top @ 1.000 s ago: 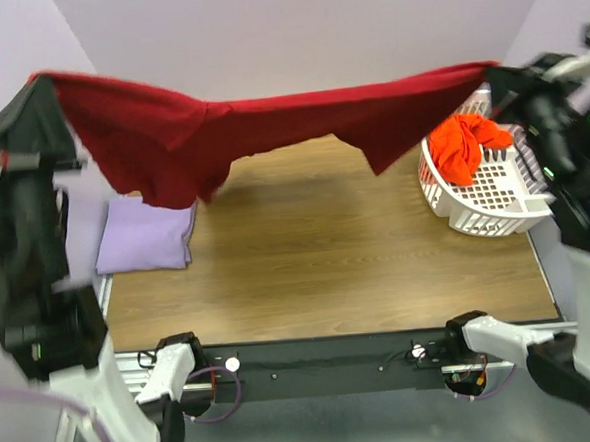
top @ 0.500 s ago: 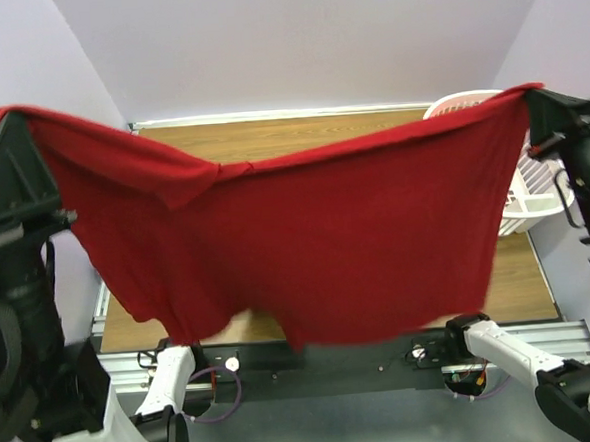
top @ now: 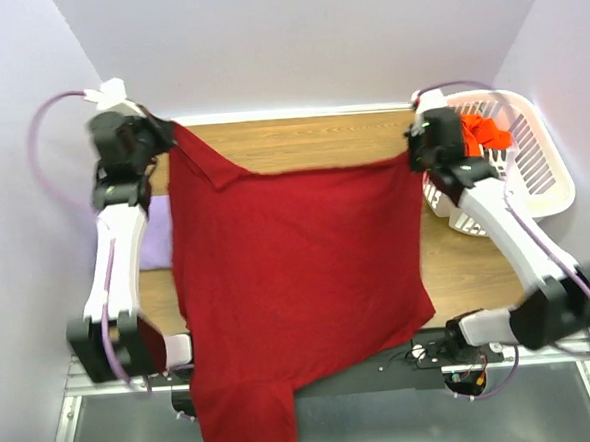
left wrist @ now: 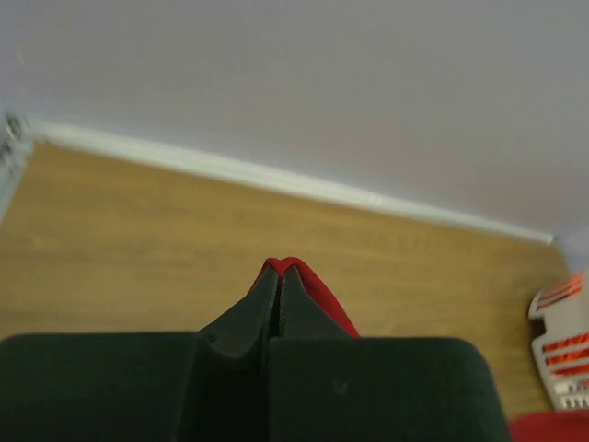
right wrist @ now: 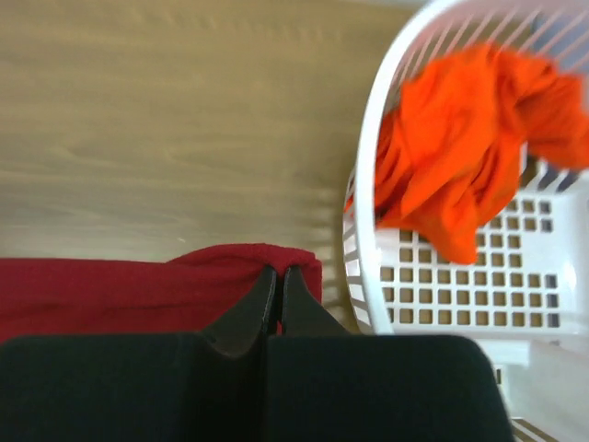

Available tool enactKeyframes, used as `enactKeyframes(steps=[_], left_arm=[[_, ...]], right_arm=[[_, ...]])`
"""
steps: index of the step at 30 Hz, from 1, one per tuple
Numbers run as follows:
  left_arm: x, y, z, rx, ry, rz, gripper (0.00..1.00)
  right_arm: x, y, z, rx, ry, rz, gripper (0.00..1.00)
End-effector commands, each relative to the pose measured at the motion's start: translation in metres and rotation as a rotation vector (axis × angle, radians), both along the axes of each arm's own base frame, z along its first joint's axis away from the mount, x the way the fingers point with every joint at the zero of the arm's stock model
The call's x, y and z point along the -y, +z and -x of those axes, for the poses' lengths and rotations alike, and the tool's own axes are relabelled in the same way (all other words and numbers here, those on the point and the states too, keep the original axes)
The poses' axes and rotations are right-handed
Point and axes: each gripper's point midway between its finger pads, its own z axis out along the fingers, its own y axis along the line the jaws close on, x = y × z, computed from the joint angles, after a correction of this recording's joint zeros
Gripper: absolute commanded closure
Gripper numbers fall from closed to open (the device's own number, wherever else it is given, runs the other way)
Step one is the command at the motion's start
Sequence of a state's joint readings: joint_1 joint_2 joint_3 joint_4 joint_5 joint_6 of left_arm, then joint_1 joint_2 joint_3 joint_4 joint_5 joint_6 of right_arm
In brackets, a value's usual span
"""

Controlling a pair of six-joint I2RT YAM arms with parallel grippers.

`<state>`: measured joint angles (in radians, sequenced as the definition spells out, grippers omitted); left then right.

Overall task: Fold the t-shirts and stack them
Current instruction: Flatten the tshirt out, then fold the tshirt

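Two grippers each hold one corner of the dark red t-shirt (top: 299,281), and I see both pairs of jaws pinched tight on its cloth. The left gripper (top: 162,137) clamps the far-left corner, where the left wrist view shows only a small red tip (left wrist: 290,269) past the closed fingertips (left wrist: 267,290). The right gripper (right wrist: 279,273) clamps the far-right corner, with a red fold bunched just ahead of the fingers. Between them the shirt's far edge runs across the wooden table (top: 300,141), sagging slightly near the left. The cloth spreads flat toward me, covers most of the tabletop, and hangs over the near edge, one sleeve trailing lowest at the left. I see the pale lavender t-shirt (top: 158,234) only as a strip on the table beside the left arm, partly hidden by the red cloth. The bright orange-red t-shirt (right wrist: 460,157) lies crumpled inside the white lattice laundry basket (right wrist: 433,304) at the far right, just beside the right gripper.
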<state>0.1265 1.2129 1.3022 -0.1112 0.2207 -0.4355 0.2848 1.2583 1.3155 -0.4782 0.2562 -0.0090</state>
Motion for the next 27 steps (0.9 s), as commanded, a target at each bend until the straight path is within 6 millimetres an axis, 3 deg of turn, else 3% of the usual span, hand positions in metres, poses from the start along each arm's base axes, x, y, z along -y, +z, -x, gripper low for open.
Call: enactKeyframes(steps=[1,2,3,4,5,6,7,9,11,12,19,23,27], left_arm=[[0.008,-0.056,-0.045,-0.091,-0.004,-0.041,1.0],[0.005,-0.072,-0.054,-0.124,0.003,-0.035,1.0],[0.002,-0.102,-0.071,-0.189,0.019,-0.029,1.0],[-0.001,-0.115,-0.079,-0.212,0.029,-0.029,1.0],[-0.002,-0.127,-0.087,-0.239,0.037,-0.024,1.0],[-0.004,-0.148,-0.099,-0.282,0.039,-0.02,1.0],[-0.003,-0.156,-0.104,-0.297,0.036,-0.018,1.0],[-0.002,-0.164,-0.117,-0.298,0.03,-0.01,1.0],[0.001,-0.184,-0.128,-0.326,0.024,-0.006,1.0],[0.002,-0.193,-0.135,-0.338,0.018,-0.005,1.0],[0.013,-0.206,-0.145,-0.363,-0.018,-0.012,1.0],[0.007,-0.198,-0.133,-0.367,0.012,-0.027,1.0],[0.006,-0.188,-0.109,-0.393,0.033,-0.022,1.0]], right_arm=[[0.008,-0.062,-0.041,-0.027,-0.074,0.085,0.99],[0.008,-0.075,-0.047,-0.042,-0.073,0.095,1.0],[0.01,-0.085,-0.057,-0.039,-0.077,0.103,1.0],[0.01,-0.095,-0.063,-0.051,-0.08,0.111,1.0],[0.01,-0.118,-0.072,-0.092,-0.08,0.129,1.0],[0.012,-0.121,-0.081,-0.082,-0.085,0.127,1.0],[0.013,-0.138,-0.088,-0.113,-0.08,0.136,1.0],[0.014,-0.148,-0.098,-0.116,-0.072,0.136,1.0],[0.013,-0.155,-0.108,-0.123,-0.06,0.144,1.0],[0.016,-0.169,-0.112,-0.148,-0.061,0.154,1.0],[0.022,-0.184,-0.128,-0.169,-0.066,0.14,1.0],[0.023,-0.176,-0.123,-0.155,-0.066,0.128,0.99],[0.027,-0.165,-0.113,-0.137,-0.077,0.12,1.0]])
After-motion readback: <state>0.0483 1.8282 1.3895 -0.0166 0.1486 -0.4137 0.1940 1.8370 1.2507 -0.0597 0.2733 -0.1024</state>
